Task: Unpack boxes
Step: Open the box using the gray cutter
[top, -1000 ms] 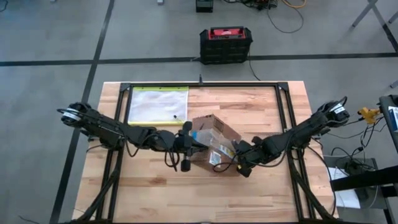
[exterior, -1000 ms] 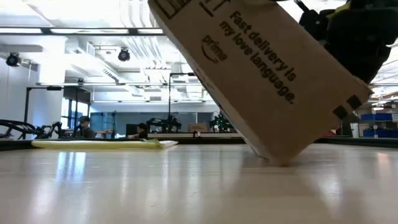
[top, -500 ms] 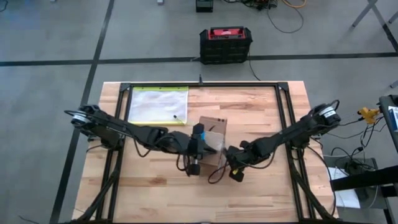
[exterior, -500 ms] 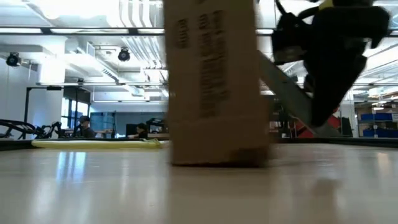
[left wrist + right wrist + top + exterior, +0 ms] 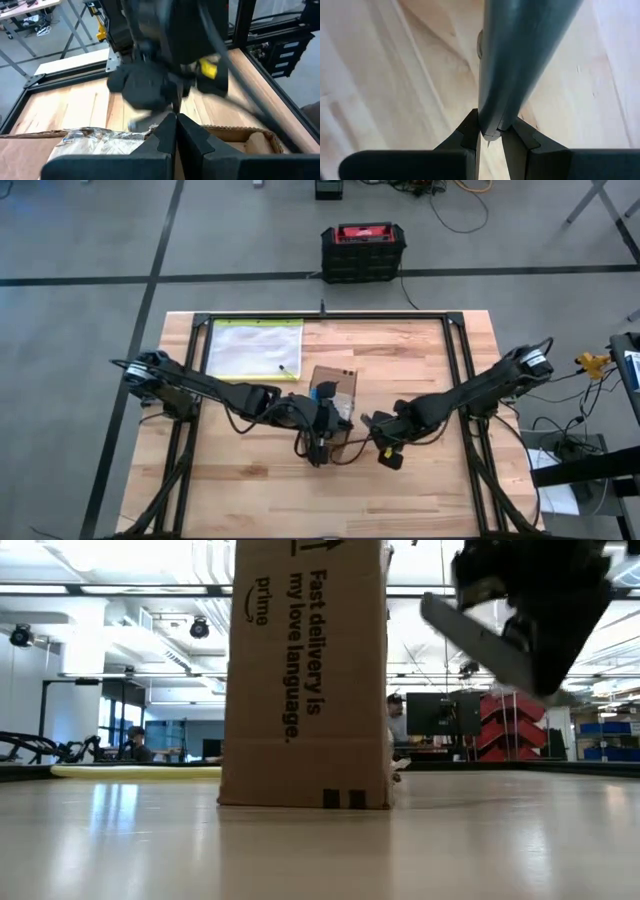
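The brown cardboard box point(image 5: 335, 385) stands upright on one end at the table's middle, its printed side point(image 5: 305, 670) facing the near edge. Its top is open, and clear packing point(image 5: 100, 142) shows inside. My left gripper point(image 5: 176, 122) is shut at the box's top rim, on the near left side point(image 5: 326, 418). My right gripper point(image 5: 378, 436) hangs just right of the box, shut on a long dark grey tool point(image 5: 520, 60). In the low view the tool point(image 5: 480, 635) slants above the table. My left gripper is shut on the rim of the box's open top point(image 5: 220, 131), coming from the table's left and slanting down. The fingers hide the exact place of contact. The box stands on its lower end on the table. My right gripper pinches the tool's end point(image 5: 489, 129) between its two fingers, which point steeply down. The tool runs on past the fingertips, along the fingers. It is lifted clear of the table and apart from the box.
A clear yellow-edged pouch point(image 5: 256, 348) lies flat at the table's far left. A black frame point(image 5: 455, 360) runs along the table's sides and far edge. A black and red case point(image 5: 363, 252) sits on the floor beyond the table. Bare wood lies along the near edge.
The box has swung from tilted on one lower edge to upright on its end, turning about as it went. My left gripper has gone with it toward the table's right and a little toward the near edge. My right gripper has risen with the tool, away from the tabletop.
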{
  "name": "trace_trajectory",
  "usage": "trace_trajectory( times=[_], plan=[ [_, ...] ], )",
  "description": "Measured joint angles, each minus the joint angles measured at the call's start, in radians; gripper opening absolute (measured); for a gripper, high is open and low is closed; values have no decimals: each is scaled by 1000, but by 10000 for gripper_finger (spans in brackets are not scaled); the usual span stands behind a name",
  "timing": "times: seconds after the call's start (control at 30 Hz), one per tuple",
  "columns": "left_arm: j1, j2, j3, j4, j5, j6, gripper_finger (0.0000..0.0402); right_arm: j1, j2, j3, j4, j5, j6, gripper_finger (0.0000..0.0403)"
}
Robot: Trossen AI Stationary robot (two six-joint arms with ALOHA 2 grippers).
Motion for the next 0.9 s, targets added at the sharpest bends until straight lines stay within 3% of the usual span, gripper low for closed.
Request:
trace_trajectory(
  times=[0.23,0.37,0.57,0.77,0.9],
  plan=[
    [-31,-45,-2,-73,1,11,0,-4,-168,15,19,172,-92,36],
    [-94,-80,-3,-150,-11,-16,0,-63,-244,12,20,223,-162,36],
    [-247,-155,4,-322,-181,-80,0,-212,-242,8,88,219,-344,36],
    [-426,-252,66,-504,-371,-307,0,-296,-230,8,262,131,-556,36],
    [-528,-279,65,-641,-394,-607,0,-331,-195,7,276,76,-610,36]
  ],
)
